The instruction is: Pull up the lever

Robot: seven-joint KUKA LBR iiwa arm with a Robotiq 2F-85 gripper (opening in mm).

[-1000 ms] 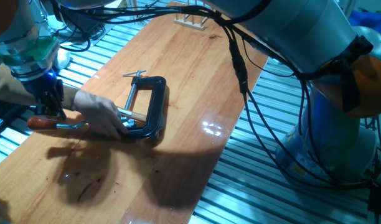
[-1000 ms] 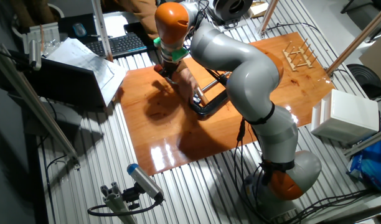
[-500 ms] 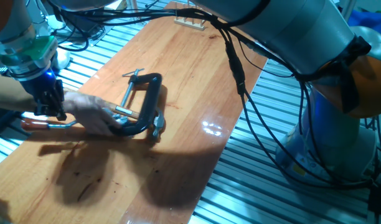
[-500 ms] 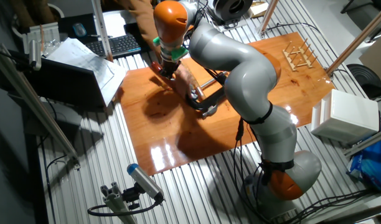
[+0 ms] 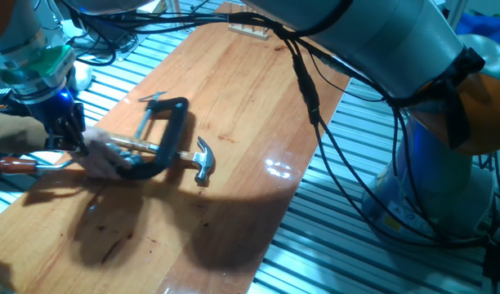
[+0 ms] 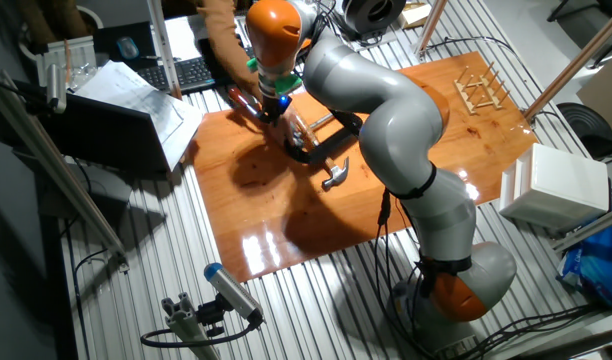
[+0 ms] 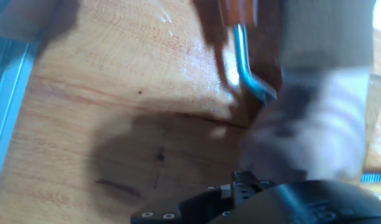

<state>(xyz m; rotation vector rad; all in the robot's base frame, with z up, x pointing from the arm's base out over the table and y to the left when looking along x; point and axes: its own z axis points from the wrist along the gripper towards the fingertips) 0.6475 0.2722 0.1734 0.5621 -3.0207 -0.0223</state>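
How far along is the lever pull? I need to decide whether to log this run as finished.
Done: none of the pull yet; the gripper is above the person's hand, with its fingers clear of the silver arm beside the red-brown knob. In hand: no grasp of the lever yet, though the fingers are shut. Left: the grasp and the lift, it seems, since the lever lies low by the edge of the table.

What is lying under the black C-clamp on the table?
A hammer lies under the black C-clamp: its metal head sticks out beside the frame and its pale handle passes beneath. A person's hand covers the handle's far end and the clamp's lower corner.
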